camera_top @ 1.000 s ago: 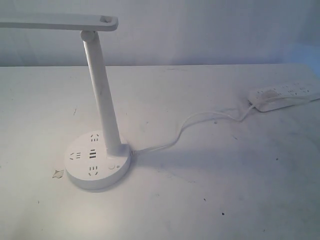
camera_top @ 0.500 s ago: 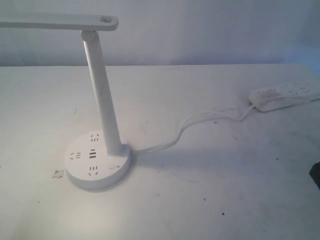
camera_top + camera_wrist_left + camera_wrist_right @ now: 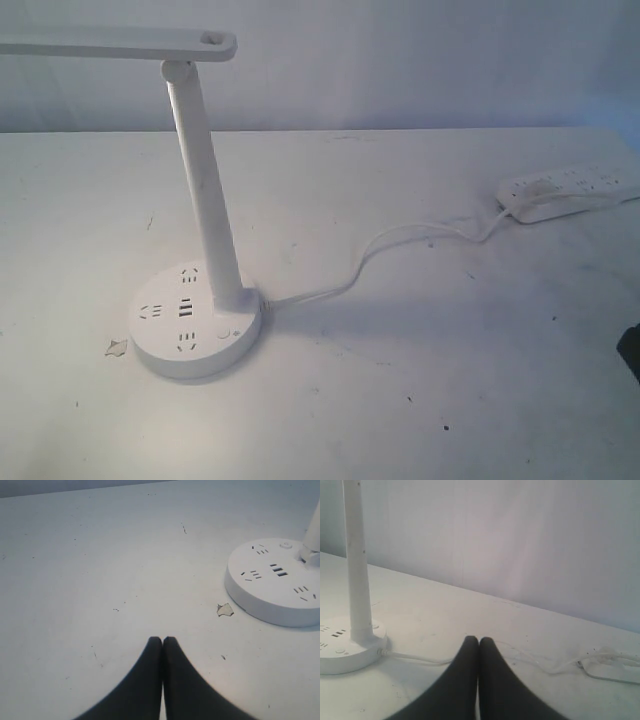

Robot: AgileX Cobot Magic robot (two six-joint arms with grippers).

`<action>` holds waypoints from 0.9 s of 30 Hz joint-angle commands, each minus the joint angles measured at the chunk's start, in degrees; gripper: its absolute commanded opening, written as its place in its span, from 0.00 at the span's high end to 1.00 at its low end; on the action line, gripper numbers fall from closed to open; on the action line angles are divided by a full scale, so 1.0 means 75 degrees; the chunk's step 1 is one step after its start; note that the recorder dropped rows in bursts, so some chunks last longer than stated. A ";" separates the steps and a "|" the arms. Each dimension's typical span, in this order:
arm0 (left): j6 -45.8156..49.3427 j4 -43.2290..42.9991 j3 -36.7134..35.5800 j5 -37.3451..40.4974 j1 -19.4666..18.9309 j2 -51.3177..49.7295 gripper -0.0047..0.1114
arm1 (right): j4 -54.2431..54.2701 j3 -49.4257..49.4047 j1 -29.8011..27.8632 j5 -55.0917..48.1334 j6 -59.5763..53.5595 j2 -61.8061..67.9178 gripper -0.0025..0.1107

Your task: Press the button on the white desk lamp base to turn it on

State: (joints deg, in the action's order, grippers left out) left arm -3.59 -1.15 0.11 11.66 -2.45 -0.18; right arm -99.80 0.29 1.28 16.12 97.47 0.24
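The white desk lamp base (image 3: 190,325) lies on the table at the left and carries a tall white stem (image 3: 205,190). The button (image 3: 222,333) sits flush on the disc at the foot of the stem, on the side toward the viewer. In the left wrist view my left gripper (image 3: 163,640) is shut and empty, well short of the base (image 3: 272,587) and the button (image 3: 286,544). My right gripper (image 3: 479,640) is also shut and empty, far from the base (image 3: 342,657) and its button (image 3: 340,651). Only a dark part of the right arm (image 3: 631,352) shows at the exterior view's right edge.
A white cable (image 3: 380,248) runs from the base to a long white power strip (image 3: 570,190) at the back right. A small chipped spot (image 3: 116,347) marks the table just left of the base. The lamp head (image 3: 120,45) overhangs the left side.
A dark part of the right arm has come into the exterior view at its right edge. The lamp, cable and power strip have not moved.
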 commanded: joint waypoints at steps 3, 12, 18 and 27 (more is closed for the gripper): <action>0.0000 0.0034 -0.0014 -0.0015 0.0061 0.0024 0.96 | -0.0020 -0.0039 -0.0044 -0.0324 0.0062 -0.0032 0.98; 0.0000 0.0034 -0.0014 -0.0015 0.0061 0.0024 0.96 | 0.6670 0.0470 -0.0044 -0.2884 -0.2231 -0.0032 0.98; 0.0000 0.0034 -0.0014 -0.0015 0.0061 0.0024 0.96 | 0.9207 0.0241 -0.0044 -0.3997 -0.5810 -0.0032 0.98; 0.0000 0.0034 -0.0014 -0.0015 0.0061 0.0024 0.96 | 0.9171 -0.0039 -0.0044 -0.4931 -0.7580 -0.0032 0.98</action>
State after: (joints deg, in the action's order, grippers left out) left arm -3.59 -1.15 0.11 11.66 -2.45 -0.18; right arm -31.38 0.24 1.19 -19.24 42.75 0.24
